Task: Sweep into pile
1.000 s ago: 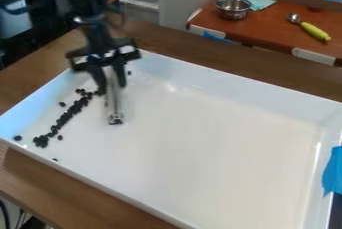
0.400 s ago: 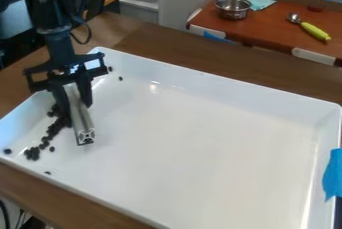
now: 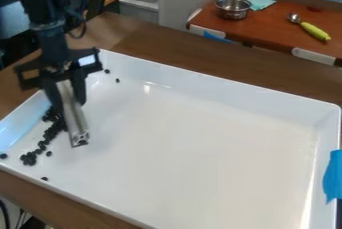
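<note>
At left in the frame, the jaws of a black gripper (image 3: 69,102) pinch a silver bar (image 3: 74,118). Its long axis slants down and slightly right, square end toward the frame's bottom, beside dark pieces (image 3: 50,134) in a white tray (image 3: 200,138).

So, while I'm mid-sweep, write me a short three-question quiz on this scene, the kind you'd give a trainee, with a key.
1. True or false: the end effector grips a metal bar.
2. Most dark pieces lie toward which image side of the white tray: (a) right, (b) left, (c) neither?
3. Fill in: the tape at the image's right edge is ____.

Key: 1 true; 2 b; 3 blue.
</note>
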Tool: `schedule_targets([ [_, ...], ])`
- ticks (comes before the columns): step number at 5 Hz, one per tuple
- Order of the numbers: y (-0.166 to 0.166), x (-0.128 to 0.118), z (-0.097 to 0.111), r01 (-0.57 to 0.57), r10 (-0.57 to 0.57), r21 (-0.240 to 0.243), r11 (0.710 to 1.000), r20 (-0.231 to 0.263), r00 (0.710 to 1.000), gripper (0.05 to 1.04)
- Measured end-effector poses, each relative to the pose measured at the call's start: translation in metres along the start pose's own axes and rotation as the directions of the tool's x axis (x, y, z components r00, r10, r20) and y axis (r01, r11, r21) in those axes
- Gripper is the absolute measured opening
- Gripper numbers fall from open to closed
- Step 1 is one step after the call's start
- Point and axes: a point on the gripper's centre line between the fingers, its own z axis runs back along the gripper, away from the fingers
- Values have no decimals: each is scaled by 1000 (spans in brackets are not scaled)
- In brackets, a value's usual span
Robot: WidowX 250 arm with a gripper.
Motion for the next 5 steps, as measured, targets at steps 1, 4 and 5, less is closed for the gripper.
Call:
schedule_targets([
  [1, -26, -26, 15, 68, -69, -62, 996, -27, 997, 365],
  [4, -111, -113, 22, 427, -427, -80, 901, 11, 904, 365],
  [5, -121, -113, 19, 400, -401, -45, 915, -5, 916, 365],
])
